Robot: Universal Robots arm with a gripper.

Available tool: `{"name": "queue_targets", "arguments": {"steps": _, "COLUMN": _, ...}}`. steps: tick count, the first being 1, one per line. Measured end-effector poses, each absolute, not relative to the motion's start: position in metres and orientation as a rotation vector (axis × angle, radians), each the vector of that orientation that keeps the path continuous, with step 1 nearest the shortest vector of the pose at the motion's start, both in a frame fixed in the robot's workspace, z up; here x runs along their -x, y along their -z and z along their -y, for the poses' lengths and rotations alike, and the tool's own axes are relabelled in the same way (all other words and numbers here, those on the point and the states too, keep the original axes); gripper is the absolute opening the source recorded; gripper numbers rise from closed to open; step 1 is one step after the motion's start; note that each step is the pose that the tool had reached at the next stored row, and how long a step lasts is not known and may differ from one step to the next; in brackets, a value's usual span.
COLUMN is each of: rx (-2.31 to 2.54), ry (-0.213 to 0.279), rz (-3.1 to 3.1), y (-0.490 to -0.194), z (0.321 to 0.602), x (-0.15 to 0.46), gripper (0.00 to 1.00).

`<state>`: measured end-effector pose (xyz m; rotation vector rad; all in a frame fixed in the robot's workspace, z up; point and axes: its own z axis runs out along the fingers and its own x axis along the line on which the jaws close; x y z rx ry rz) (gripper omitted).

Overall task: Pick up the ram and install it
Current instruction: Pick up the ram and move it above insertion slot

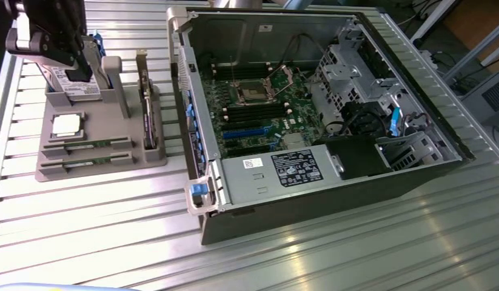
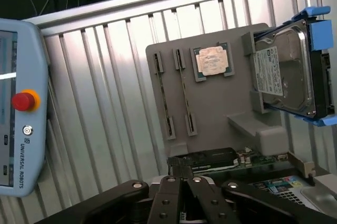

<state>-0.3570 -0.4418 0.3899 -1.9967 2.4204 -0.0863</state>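
Two narrow slots in the grey plastic fixture each appear to carry a ram, a long, thin green circuit-board stick standing on edge. Just beside them lies the square silver processor chip. At the fixture's far end, the metal hard drive with white label and blue bracket stands upright. The black gripper hangs over the hard-drive end of the fixture, well apart from the ram, with its jaws fully closed and nothing seen between them. To the exterior view's right, the open computer case lies on the ribbed metal table.
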Motion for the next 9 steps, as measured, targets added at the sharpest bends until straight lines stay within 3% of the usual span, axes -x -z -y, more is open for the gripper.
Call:
{"name": "queue_targets", "arguments": {"steps": 8, "rx": 2.065, "ry": 0.092, "rz": -2.365, "y": -0.3900, "z": 0.4419, "x": 0.3570, "gripper": 0.11}}
{"name": "queue_targets", "arguments": {"steps": 9, "rx": 2.065, "ry": 0.092, "rz": -2.365, "y": -0.3900, "z": 0.4422, "x": 0.3570, "gripper": 0.23}}
